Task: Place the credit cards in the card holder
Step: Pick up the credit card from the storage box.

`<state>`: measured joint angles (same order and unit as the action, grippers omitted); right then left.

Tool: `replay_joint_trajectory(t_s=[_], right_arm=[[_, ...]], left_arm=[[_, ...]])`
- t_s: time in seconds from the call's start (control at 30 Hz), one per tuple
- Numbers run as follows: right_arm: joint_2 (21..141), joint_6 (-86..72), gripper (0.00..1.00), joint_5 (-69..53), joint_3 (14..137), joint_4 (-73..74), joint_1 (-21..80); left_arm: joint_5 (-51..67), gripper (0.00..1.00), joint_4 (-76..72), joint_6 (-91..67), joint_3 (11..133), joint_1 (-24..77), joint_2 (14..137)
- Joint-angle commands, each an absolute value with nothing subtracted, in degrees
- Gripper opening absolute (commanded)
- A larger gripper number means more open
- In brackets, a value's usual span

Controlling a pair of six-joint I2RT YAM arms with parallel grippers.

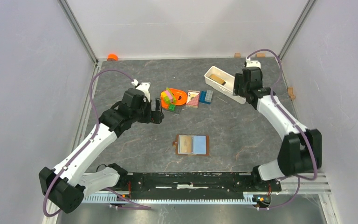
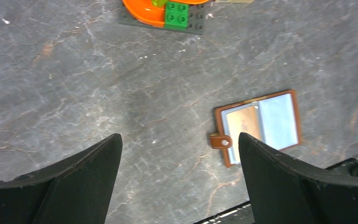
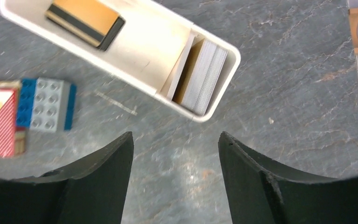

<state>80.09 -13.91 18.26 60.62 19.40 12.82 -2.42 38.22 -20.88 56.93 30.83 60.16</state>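
Observation:
The brown card holder [image 1: 192, 145] lies open on the table near the front, a tan card [image 1: 184, 144] in its left half and a light blue card [image 1: 199, 144] in its right half. In the left wrist view the card holder [image 2: 257, 125] lies beyond my right finger, its snap tab [image 2: 220, 141] pointing left. My left gripper [image 1: 157, 112] [image 2: 179, 136] is open and empty, above bare table to the holder's far left. My right gripper [image 1: 237, 88] [image 3: 176, 134] is open and empty, just in front of the white tray [image 3: 144, 51]. The tray holds a pack of cards on edge [image 3: 201, 70] and a tan-topped stack [image 3: 85, 18].
An orange toy with coloured bricks [image 1: 175, 98], a pink-and-white block [image 1: 193, 98] and blue bricks [image 1: 206, 96] lie at mid back. The white tray [image 1: 213, 74] stands at back right. Small wooden pieces [image 1: 291, 92] lie by the right wall. An orange object [image 1: 112, 57] sits at the back left.

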Motion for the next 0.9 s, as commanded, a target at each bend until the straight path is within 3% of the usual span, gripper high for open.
replay_joint_trajectory(t_s=[0.0,0.17,0.4,0.87], right_arm=[[88.31,-11.49,0.69,16.73,67.97,18.25,8.76],[96.98,-10.63,0.60,14.76,75.46,18.26,6.27],[103.88,-11.12,0.59,15.35,80.31,20.41,3.93],[106.77,-13.32,0.59,11.52,77.92,19.05,1.10]], left_arm=[[-6.81,1.00,38.67,-13.66,55.83,30.15,60.97],[-4.61,1.00,38.43,-13.71,54.83,30.06,60.76],[-3.52,1.00,38.40,-13.89,54.49,30.06,60.36],[-2.90,1.00,38.30,-13.89,54.32,30.04,60.87]])
